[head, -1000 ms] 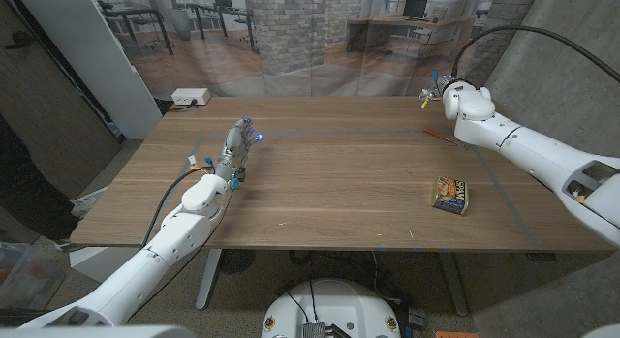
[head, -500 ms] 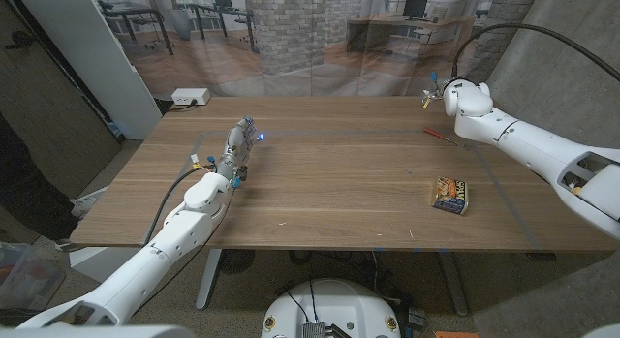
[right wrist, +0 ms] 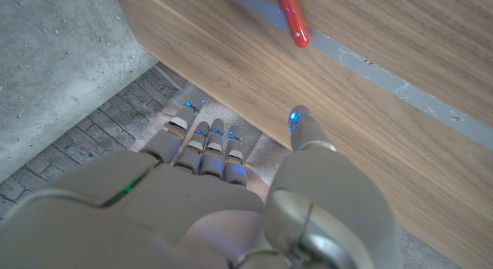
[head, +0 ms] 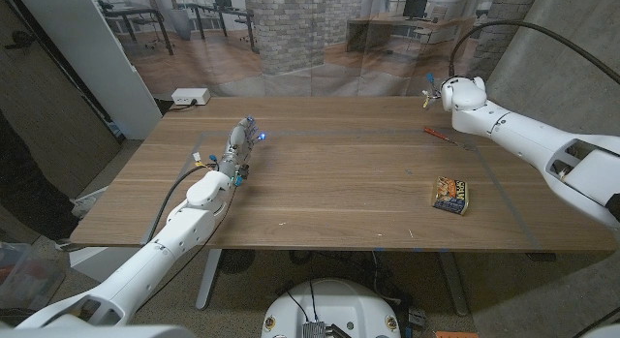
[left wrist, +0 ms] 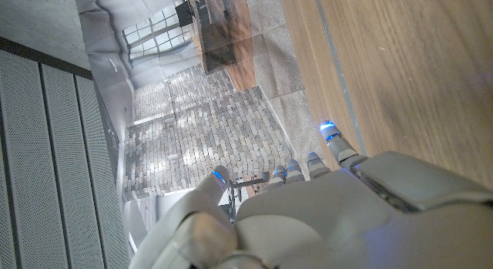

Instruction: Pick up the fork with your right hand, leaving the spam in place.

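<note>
Head view: fork point(head: 439, 135) near right hand point(head: 434, 94).

A long wooden table point(head: 329, 173) stands before a printed backdrop point(head: 291, 38) of brick pillars and office desks. A white panel point(head: 87, 57) leans at the left, and grey concrete wall point(head: 562, 47) rises at the right. A small white box point(head: 190, 97), perhaps a power unit, sits on the table's far corner.

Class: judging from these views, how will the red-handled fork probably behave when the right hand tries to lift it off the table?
The fork looks thin and lies flat on the table, so it probably slides when nudged. Its handle looks smooth, perhaps slippery. It seems light and stiff.
</note>
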